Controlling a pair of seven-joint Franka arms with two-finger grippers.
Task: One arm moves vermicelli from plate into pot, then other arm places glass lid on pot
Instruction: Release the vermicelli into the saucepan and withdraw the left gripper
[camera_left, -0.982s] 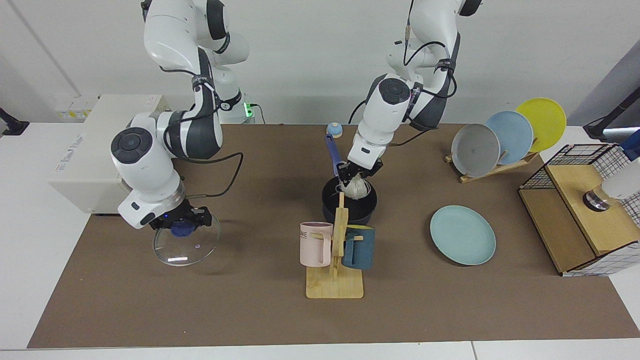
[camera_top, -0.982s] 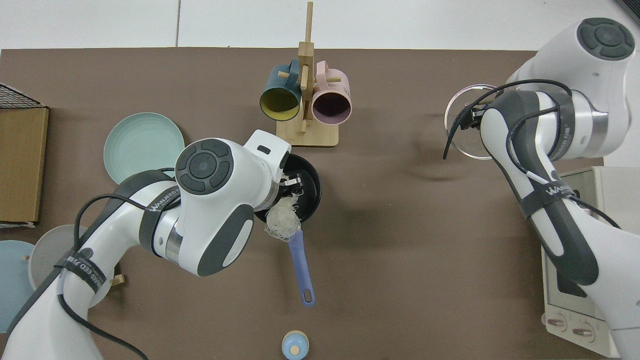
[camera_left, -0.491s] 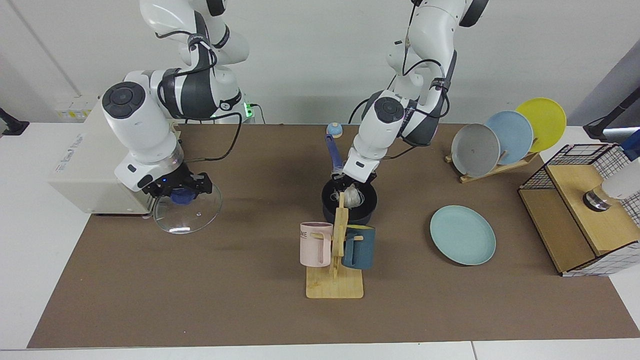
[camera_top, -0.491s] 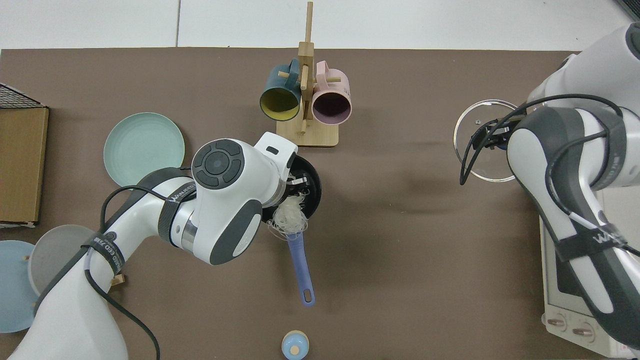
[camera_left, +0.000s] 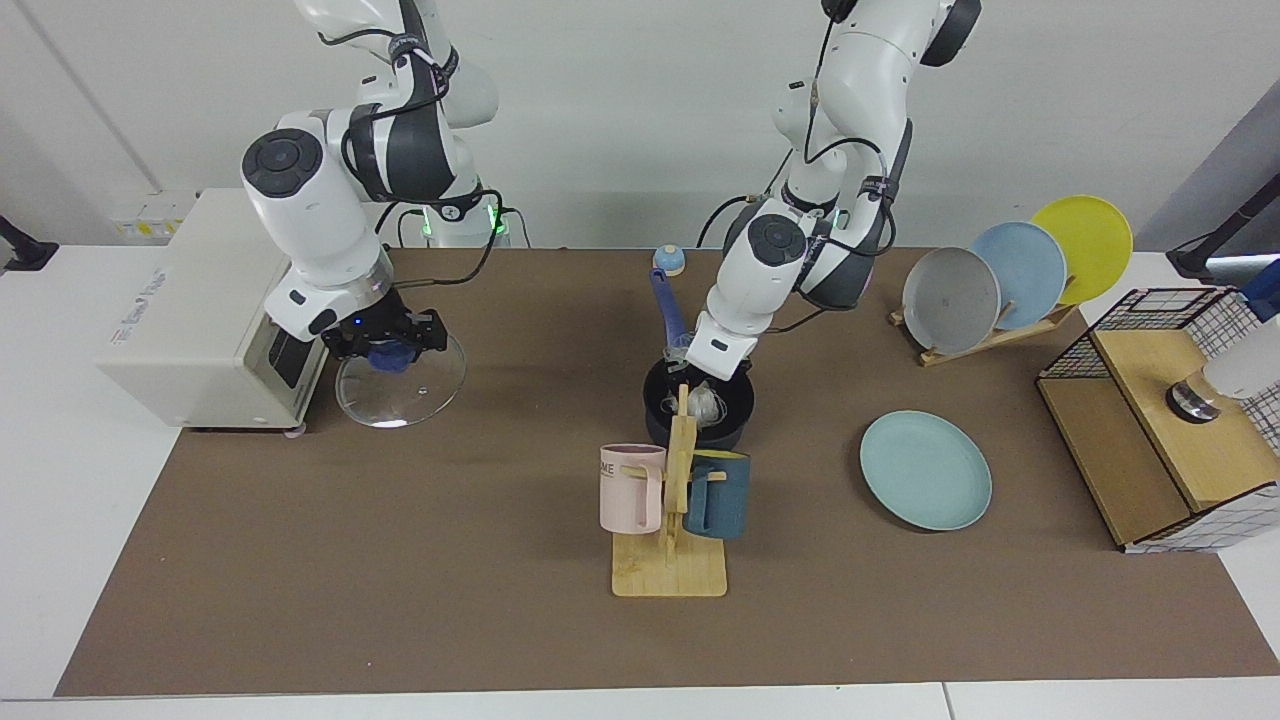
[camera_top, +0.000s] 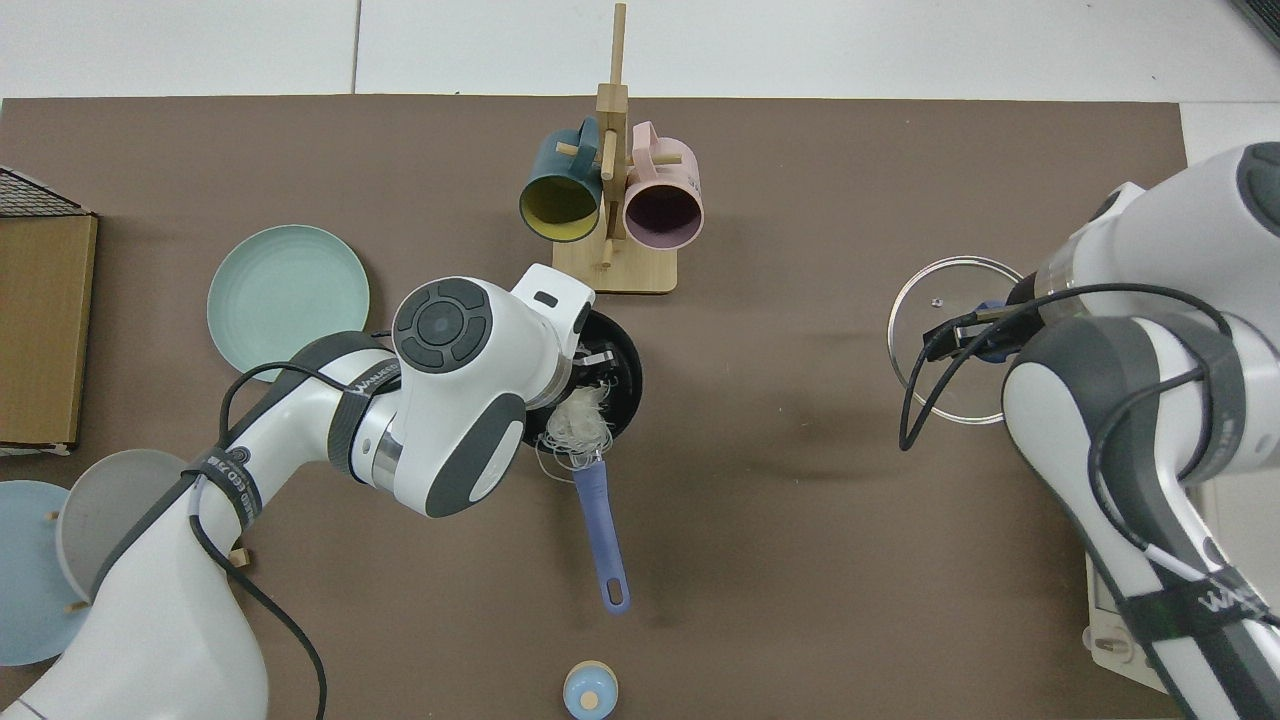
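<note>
We see the brown worktop (camera_left: 400, 560) first, and on it the two arms. The plate (camera_left: 926, 469) lies bare, well apart from both pincers, on the outer side of the left one. The glass lid (camera_left: 400, 379) hangs under the right pincer (camera_left: 385, 342), which is clamped on its blue knob and holds it above the worktop, beside the white box (camera_left: 190, 310). The pot (camera_left: 699, 405) stands well apart from this pincer, toward the middle of the worktop, behind the mug stand (camera_left: 672, 520). Its long handle (camera_top: 598, 530) points away from the mugs, toward the robots' side.

The left pincer (camera_top: 590, 366) is low over the pot's mouth. We cannot tell whether its fingers are apart or together. The vermicelli (camera_top: 578, 425) sits by this pincer, at the pot's rim near the handle root, and some strands hang over the rim.

We judge that the coming move turns on one relation: the lid must travel sideways from the right pincer to the pot, and the left arm is in this way now. Loose strands on the rim could stop the lid from sitting flat.
</note>
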